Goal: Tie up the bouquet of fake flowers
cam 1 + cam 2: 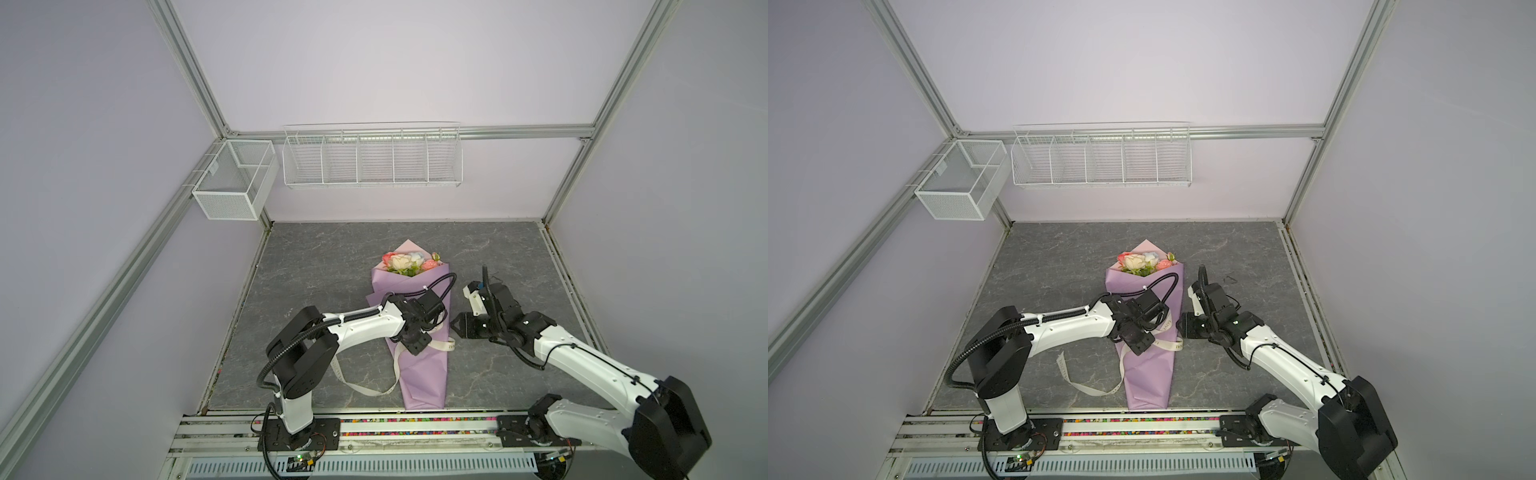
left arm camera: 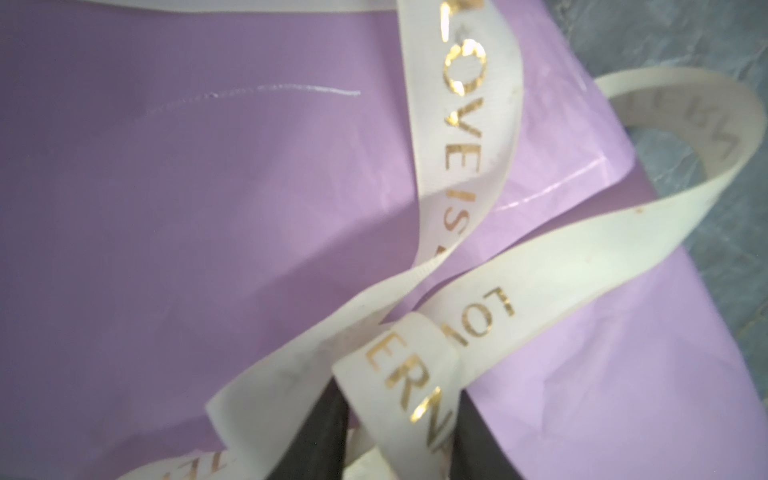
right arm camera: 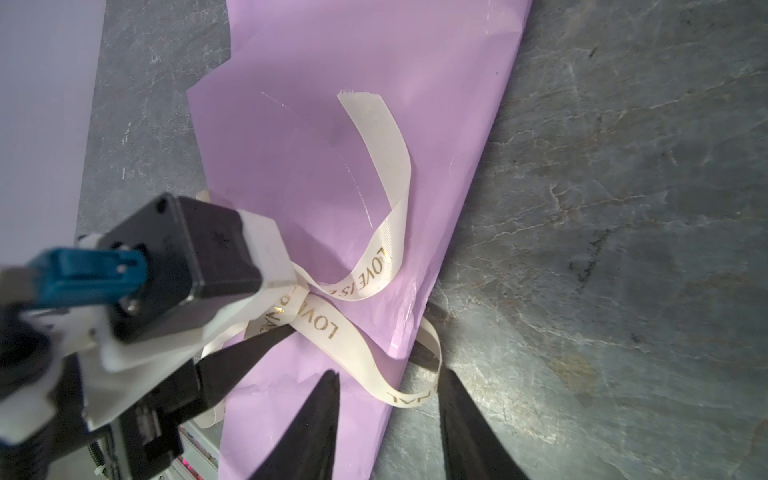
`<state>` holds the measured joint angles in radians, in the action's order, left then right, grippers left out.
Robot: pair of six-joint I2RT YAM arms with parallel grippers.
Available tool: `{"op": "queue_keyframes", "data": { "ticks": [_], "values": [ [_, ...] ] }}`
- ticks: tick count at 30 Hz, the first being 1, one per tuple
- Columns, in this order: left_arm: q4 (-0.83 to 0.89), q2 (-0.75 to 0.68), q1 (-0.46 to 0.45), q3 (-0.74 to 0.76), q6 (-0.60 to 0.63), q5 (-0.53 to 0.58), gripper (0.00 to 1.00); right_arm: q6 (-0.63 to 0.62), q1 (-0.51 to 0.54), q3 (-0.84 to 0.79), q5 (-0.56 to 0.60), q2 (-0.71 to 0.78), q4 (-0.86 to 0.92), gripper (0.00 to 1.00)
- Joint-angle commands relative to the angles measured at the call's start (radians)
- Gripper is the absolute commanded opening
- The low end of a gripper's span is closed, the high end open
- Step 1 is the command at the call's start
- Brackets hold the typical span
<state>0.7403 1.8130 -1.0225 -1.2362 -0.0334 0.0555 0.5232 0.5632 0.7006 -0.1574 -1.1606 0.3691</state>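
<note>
- At the waist of the lilac wrapping paper (image 1: 419, 374), in both top views, I have the left gripper (image 1: 419, 328) parked over the spot where the knot belongs. The bouquet of fake flowers (image 1: 405, 262) lies inside that paper on the grey table (image 1: 311, 270), with its blooms poking out of the paper's wide far end. The right gripper (image 1: 459, 328) sits just beside the paper's right edge, level with the left one. A slack tail of cream ribbon (image 1: 365, 388) trails off the paper's left side, so I judge nothing is cinched yet.
- In the left wrist view, the ribbon crosses itself on top of the paper. A band of it runs between my left fingers (image 2: 328, 428), which stand either side of it. I cannot tell whether they actually bite.
- In the right wrist view, the right jaws are spread and empty, straddling the small ribbon loop that hangs off the paper's edge. I think they are placed there to take that loop and pull against the left side. The free ribbon end curls on the paper beyond the crossing.
</note>
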Motion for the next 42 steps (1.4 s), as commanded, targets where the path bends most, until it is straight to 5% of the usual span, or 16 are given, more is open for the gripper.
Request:
{"op": "queue_keyframes", "data": {
  "ticks": [1,12,23,27,38,42],
  "values": [
    [0.021,-0.056,-0.007,-0.007,0.014,-0.001,0.24,-0.019,-0.006,-0.016,-0.055,0.009,-0.020,0.42],
    [-0.017,-0.157,-0.007,0.046,-0.033,0.030,0.07,-0.057,-0.008,0.068,-0.149,-0.121,-0.071,0.30],
    [-0.086,-0.242,-0.007,0.085,-0.062,0.061,0.06,-0.168,-0.014,0.278,-0.173,-0.410,0.000,0.23],
    [-0.114,-0.262,-0.005,0.092,-0.069,0.072,0.06,-0.215,-0.004,0.333,-0.263,-0.497,0.045,0.21],
    [-0.144,-0.268,-0.005,0.083,-0.077,0.101,0.06,-0.332,0.033,0.386,-0.390,-0.602,0.157,0.21],
    [-0.139,-0.272,-0.005,0.080,-0.073,0.103,0.06,-0.312,0.024,0.372,-0.335,-0.569,0.127,0.20]
  ]
}}
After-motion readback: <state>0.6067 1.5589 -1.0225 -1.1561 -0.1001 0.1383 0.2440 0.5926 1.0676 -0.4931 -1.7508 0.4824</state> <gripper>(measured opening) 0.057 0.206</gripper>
